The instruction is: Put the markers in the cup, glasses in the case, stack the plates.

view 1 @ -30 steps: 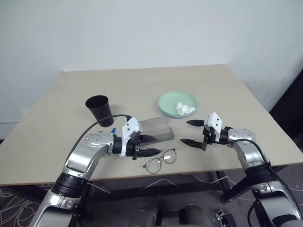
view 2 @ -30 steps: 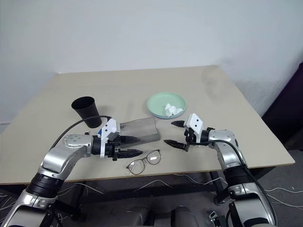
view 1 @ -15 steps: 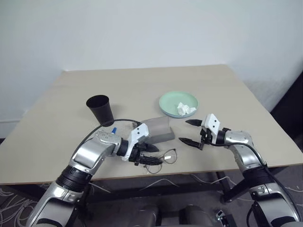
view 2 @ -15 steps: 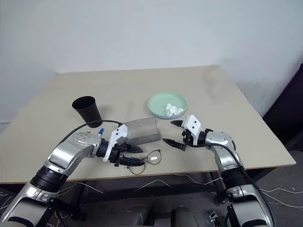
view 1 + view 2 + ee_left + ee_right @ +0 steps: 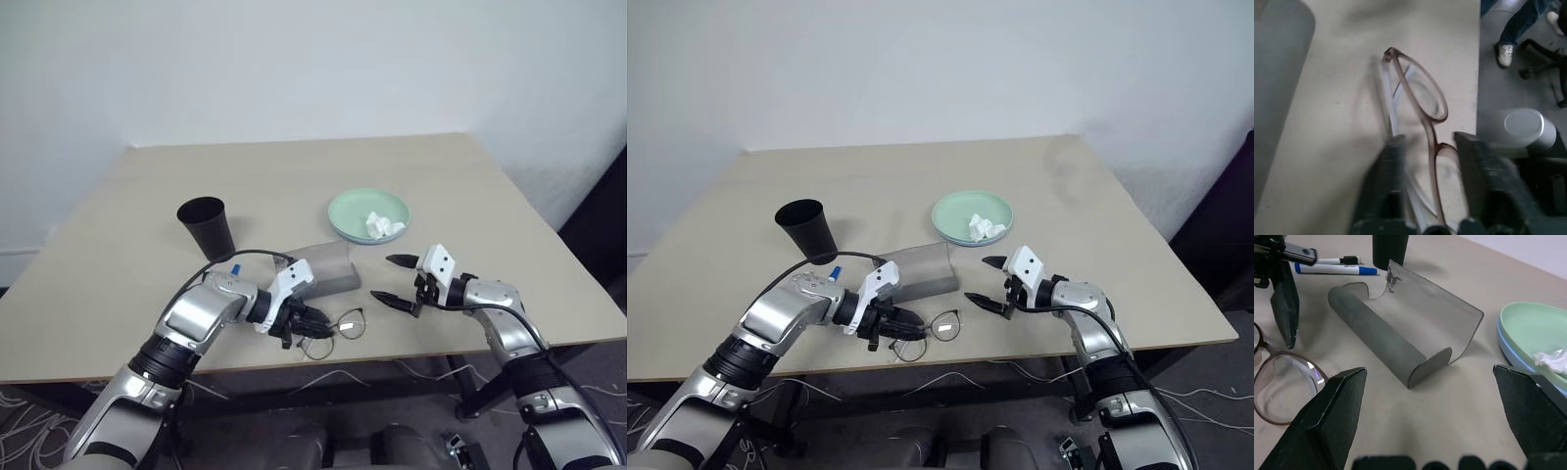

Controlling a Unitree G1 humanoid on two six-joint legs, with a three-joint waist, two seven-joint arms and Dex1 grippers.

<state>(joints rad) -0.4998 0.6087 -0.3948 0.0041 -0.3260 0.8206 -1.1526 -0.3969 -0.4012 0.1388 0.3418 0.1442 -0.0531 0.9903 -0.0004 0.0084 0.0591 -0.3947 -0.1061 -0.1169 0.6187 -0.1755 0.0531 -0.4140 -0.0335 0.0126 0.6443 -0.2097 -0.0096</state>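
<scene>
My left end effector [image 5: 312, 321] sits low on the worktop [image 5: 294, 186] just in front of the case [image 5: 326, 266], its fingers [image 5: 1385, 196] straddling the near lens and bridge of the glasses [image 5: 338, 328]; I cannot tell whether they have clamped yet. My right end effector [image 5: 397, 282] hovers beside the case on its other side, spread wide and empty. The case lies open. Behind it stands the cup [image 5: 207, 226], with the markers [image 5: 1334, 269] lying between them. The stacked plates [image 5: 367, 213] rest beyond the case, crumpled tissue [image 5: 383, 225] on top.
</scene>
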